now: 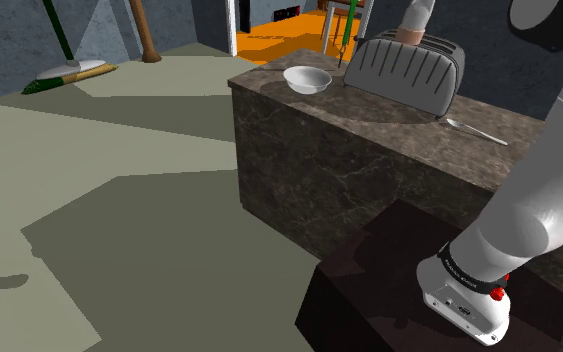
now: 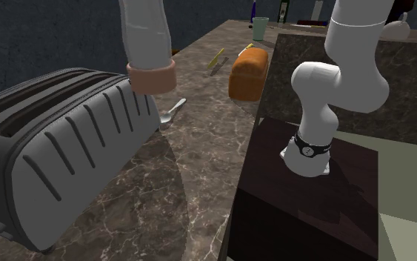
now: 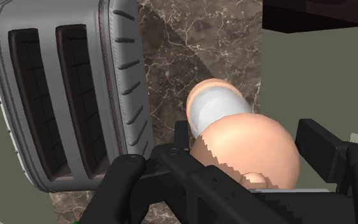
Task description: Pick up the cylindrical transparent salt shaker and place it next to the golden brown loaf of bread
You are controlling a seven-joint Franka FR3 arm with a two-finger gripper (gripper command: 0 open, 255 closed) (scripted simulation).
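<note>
The salt shaker (image 2: 146,37) is a pale cylinder with a peach band at its lower end, upright and lifted high above the counter beside the grey toaster (image 2: 51,148). In the shoulder view the salt shaker (image 1: 417,20) shows above the toaster (image 1: 409,70). In the wrist view my gripper (image 3: 246,137) is shut on the shaker (image 3: 219,108), its peach top clasped between the black fingers (image 3: 317,146), with the toaster (image 3: 63,95) close alongside. The golden brown loaf (image 2: 248,74) lies farther along the dark marble counter (image 2: 199,170), well apart from the shaker.
A spoon (image 2: 171,113) lies between toaster and loaf. A white bowl (image 1: 307,80) sits at the counter's corner. Beyond the loaf are a yellow-green utensil (image 2: 215,59) and a green cup (image 2: 261,28). The dark stand (image 2: 303,200) adjoins the counter. A broom (image 1: 69,72) stands on the floor.
</note>
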